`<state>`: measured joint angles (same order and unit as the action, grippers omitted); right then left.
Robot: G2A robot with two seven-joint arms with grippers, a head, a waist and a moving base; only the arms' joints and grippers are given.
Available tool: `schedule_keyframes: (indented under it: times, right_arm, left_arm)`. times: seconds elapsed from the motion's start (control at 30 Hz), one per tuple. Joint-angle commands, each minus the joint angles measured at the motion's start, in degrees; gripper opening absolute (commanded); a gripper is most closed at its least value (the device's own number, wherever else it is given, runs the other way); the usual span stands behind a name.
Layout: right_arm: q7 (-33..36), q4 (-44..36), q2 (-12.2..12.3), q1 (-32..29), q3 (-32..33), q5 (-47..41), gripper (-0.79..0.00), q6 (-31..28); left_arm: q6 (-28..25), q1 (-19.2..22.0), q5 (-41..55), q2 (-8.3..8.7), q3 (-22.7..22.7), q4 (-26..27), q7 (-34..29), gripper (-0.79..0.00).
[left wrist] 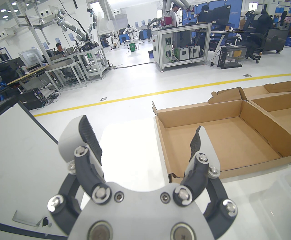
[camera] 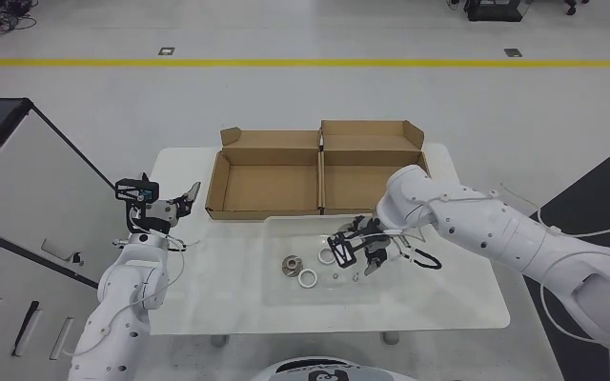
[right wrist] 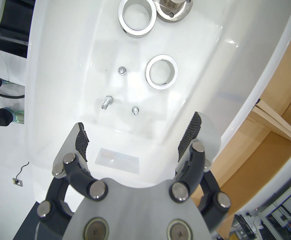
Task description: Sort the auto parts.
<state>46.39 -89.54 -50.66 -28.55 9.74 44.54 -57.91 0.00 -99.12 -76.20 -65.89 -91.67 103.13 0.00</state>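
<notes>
With my right gripper (right wrist: pixel 138 134) spread empty over the tray (right wrist: pixel 102 34) near a hex bolt (right wrist: pixel 106 102), left gripper (left wrist: pixel 145 136) likewise open, I judge the first pickup comes next: descend, close.

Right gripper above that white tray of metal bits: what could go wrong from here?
The open right gripper may fumble the nearest bolt: so small a part could be pushed aside rather than gripped. The nearer ring lies flat on the glossy tray, so it may slide instead of lifting.

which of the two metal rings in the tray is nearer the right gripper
The ring lying on its own near the small bolts. The other ring lies farther off, right beside the flanged hub.
</notes>
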Motion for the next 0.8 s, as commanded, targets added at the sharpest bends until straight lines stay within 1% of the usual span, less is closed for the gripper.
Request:
schedule_keyframes:
  times: [0.0, 0.03, 0.07, 0.13, 0.27, 0.33, 0.37, 0.47, 0.53, 0.6, 0.7, 0.77]
  right_arm:
    - [-0.1, 0.1, -0.1, -0.2, 0.0, 0.2, 0.000, -0.1]
    - [-0.1, 0.1, -0.2, -0.2, 0.0, 0.3, 0.000, -0.1]
    - [-0.1, 0.0, -0.2, -0.3, 0.0, 0.4, -0.058, -0.1]
    - [-0.1, 0.0, -0.3, -0.4, 0.0, 0.5, -0.135, -0.1]
    - [-0.1, 0.0, -0.4, -0.5, 0.0, 0.8, -0.182, -0.1]
    - [-0.1, -0.1, -0.4, -0.5, 0.0, 1.0, -0.243, -0.1]
    - [-0.1, -0.1, -0.3, -0.6, 0.0, 1.3, -0.262, -0.1]
    - [-0.1, -0.2, -0.2, -0.8, 0.0, 1.8, -0.299, -0.1]
    - [-0.1, -0.3, -0.1, -0.9, 0.0, 2.0, -0.308, -0.1]
    - [-0.1, -0.5, 0.0, -0.9, 0.0, 2.2, -0.357, -0.1]
    - [-0.1, -1.0, 0.2, -0.9, 0.0, 2.3, -0.397, -0.1]
    - [-0.1, -1.3, 0.4, -0.9, 0.0, 2.3, -0.403, -0.1]
  left_arm:
    - [0.0, 0.0, 0.0, 0.00, 0.0, 0.0, 0.0, 0.000]
    - [0.0, 0.0, 0.0, 0.00, 0.0, 0.0, 0.0, 0.000]
    - [0.0, 0.0, 0.0, 0.00, 0.0, 0.0, 0.0, 0.000]
    - [0.0, 0.0, 0.0, 0.00, 0.0, 0.0, 0.0, 0.000]
    - [0.0, 0.0, 0.0, 0.00, 0.0, 0.0, 0.0, 0.000]
    - [0.0, 0.0, 0.0, 0.00, 0.0, 0.0, 0.0, 0.000]
    - [0.0, 0.0, 0.0, 0.00, 0.0, 0.0, 0.0, 0.000]
    - [0.0, 0.0, 0.0, 0.00, 0.0, 0.0, 0.0, 0.000]
    - [0.0, 0.0, 0.0, 0.00, 0.0, 0.0, 0.0, 0.000]
    - [0.0, 0.0, 0.0, 0.00, 0.0, 0.0, 0.0, 0.000]
    - [0.0, 0.0, 0.0, 0.00, 0.0, 0.0, 0.0, 0.000]
    - [0.0, 0.0, 0.0, 0.00, 0.0, 0.0, 0.0, 0.000]
